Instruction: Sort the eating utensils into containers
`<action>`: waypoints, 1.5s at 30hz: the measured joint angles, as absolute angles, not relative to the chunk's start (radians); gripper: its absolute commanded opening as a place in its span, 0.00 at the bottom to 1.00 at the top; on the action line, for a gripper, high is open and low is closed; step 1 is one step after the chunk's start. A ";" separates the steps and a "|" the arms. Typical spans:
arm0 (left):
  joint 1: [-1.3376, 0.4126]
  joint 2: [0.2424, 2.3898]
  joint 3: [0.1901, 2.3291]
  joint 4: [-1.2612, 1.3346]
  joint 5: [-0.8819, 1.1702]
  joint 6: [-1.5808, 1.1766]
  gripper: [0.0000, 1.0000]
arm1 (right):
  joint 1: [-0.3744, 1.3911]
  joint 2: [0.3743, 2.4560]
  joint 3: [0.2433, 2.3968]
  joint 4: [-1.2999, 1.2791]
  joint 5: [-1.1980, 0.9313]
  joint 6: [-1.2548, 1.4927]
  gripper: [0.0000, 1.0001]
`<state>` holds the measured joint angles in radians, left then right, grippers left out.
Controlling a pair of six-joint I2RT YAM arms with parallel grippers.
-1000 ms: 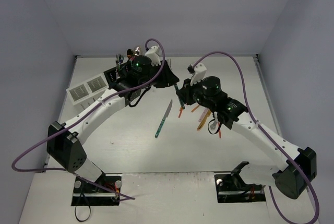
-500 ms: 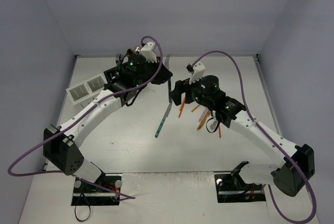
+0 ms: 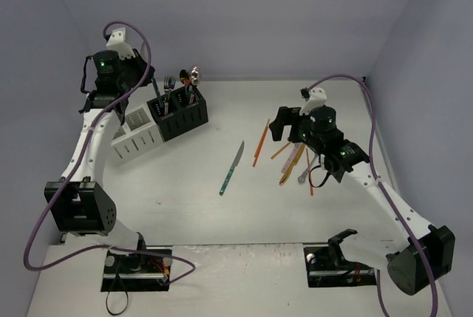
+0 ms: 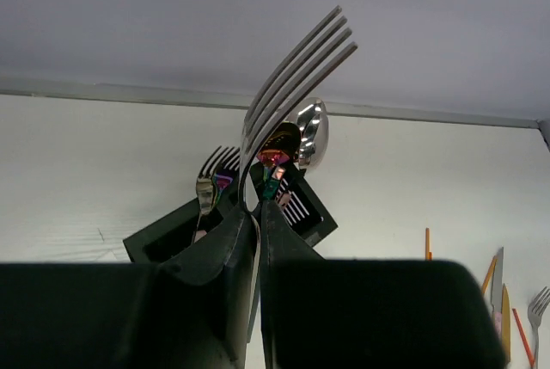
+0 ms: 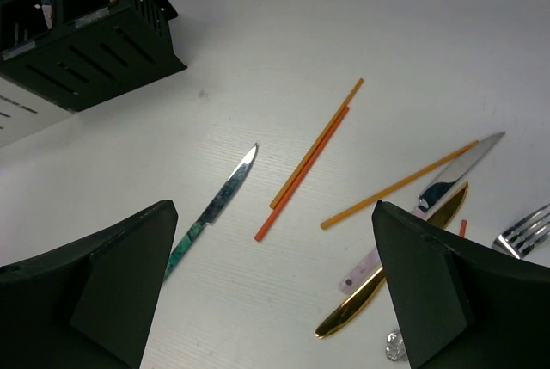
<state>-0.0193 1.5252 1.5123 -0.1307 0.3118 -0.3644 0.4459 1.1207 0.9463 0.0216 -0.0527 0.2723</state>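
Observation:
My left gripper (image 4: 256, 211) is shut on the handle of a silver fork (image 4: 296, 72), whose tines point up and away, just above the black caddy (image 4: 168, 240). In the top view this gripper (image 3: 150, 84) is at the caddy's (image 3: 183, 119) left end; the caddy holds two forks and spoons (image 3: 195, 75). My right gripper (image 5: 271, 214) is open and empty above loose utensils: a teal-handled knife (image 5: 210, 212), two orange sticks (image 5: 311, 156), a third stick (image 5: 398, 185), a gold knife (image 5: 387, 287), a pink-handled knife (image 5: 430, 206) and a fork (image 5: 524, 236).
The white caddy (image 3: 137, 138) stands against the black one's left side, near the left arm. The teal knife (image 3: 232, 168) lies alone mid-table; the other utensils (image 3: 290, 165) cluster under the right gripper (image 3: 284, 128). Walls close the back and both sides.

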 measured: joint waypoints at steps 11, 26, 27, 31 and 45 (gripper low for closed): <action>0.060 1.818 1.556 0.006 0.419 -0.315 0.00 | 0.430 1.056 0.902 -0.050 0.020 0.281 0.96; 0.049 1.809 1.422 0.086 0.485 -0.232 0.44 | 0.356 1.059 0.862 -0.130 0.112 0.345 0.95; 0.047 1.798 1.414 0.088 0.482 -0.231 0.49 | 0.344 1.070 0.862 -0.134 0.116 0.357 0.94; 0.045 1.746 1.393 0.087 0.469 -0.228 0.63 | 0.306 1.140 0.862 -0.159 0.129 0.407 0.92; -0.112 1.535 1.511 -0.311 0.230 -0.221 0.69 | 0.197 1.410 0.871 -0.207 0.157 0.586 0.62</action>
